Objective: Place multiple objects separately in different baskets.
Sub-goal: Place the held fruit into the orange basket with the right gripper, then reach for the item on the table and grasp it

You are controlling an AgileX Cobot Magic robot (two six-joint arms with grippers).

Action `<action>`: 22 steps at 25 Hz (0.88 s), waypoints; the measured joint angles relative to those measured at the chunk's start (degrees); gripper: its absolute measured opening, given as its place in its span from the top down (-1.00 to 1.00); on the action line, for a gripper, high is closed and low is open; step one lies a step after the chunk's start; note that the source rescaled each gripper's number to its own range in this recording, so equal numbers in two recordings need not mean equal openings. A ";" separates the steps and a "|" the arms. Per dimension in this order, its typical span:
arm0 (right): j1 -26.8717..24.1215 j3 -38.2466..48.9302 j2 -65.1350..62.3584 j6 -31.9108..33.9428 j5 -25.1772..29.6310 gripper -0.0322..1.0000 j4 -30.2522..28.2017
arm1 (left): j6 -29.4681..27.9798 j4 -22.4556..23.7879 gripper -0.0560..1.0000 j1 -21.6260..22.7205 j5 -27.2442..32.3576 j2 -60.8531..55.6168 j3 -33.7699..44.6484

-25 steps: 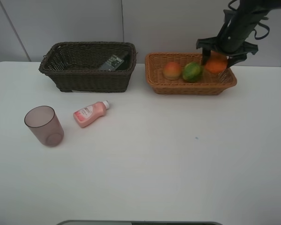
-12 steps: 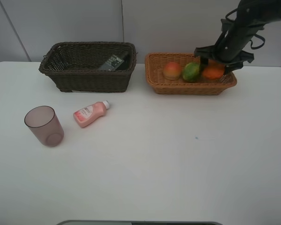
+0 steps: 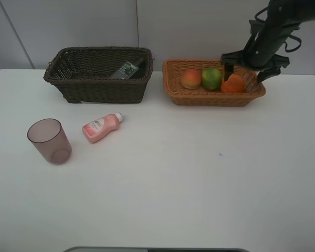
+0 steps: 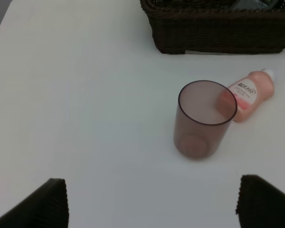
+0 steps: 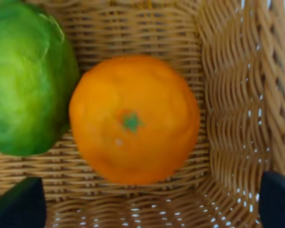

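Note:
The orange (image 3: pixel 233 84) lies in the light orange-tan basket (image 3: pixel 215 98) beside the green round fruit (image 3: pixel 212 78) and the peach (image 3: pixel 191 79). My right gripper (image 3: pixel 245 72) hovers just above the orange, open and empty. In the right wrist view the orange (image 5: pixel 134 118) rests on the basket's weave (image 5: pixel 237 95), touching the green fruit (image 5: pixel 26 78). The dark green bottle (image 3: pixel 127 69) lies in the dark brown basket (image 3: pixel 94 90). The pink bottle (image 3: pixel 101 126) lies on the table and the mauve cup (image 3: pixel 49 140) stands upright. My left gripper (image 4: pixel 156 209) is open above the table near the cup (image 4: pixel 205 118).
The left wrist view shows the pink bottle (image 4: pixel 249 93) lying right behind the cup and the dark basket's front wall (image 4: pixel 218 33) beyond it. The white table (image 3: pixel 199 173) ends at a grey wall behind the baskets.
My right gripper lowered the orange into the light basket and opened. The orange now lies on the basket floor. The green fruit shifted slightly.

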 joint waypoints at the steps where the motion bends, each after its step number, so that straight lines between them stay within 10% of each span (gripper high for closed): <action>1: 0.06 0.00 -0.86 0.00 0.60 -1.00 0.00 | 0.00 0.00 -0.85 0.00 0.00 0.00 0.00; 12: 2.81 2.33 -14.87 -1.91 14.21 -1.00 1.21 | 0.00 0.00 -0.85 0.00 0.00 0.00 0.00; 22: 12.88 25.96 -48.36 -3.00 9.82 -1.00 1.15 | 0.00 0.00 -0.85 0.00 0.00 0.00 0.00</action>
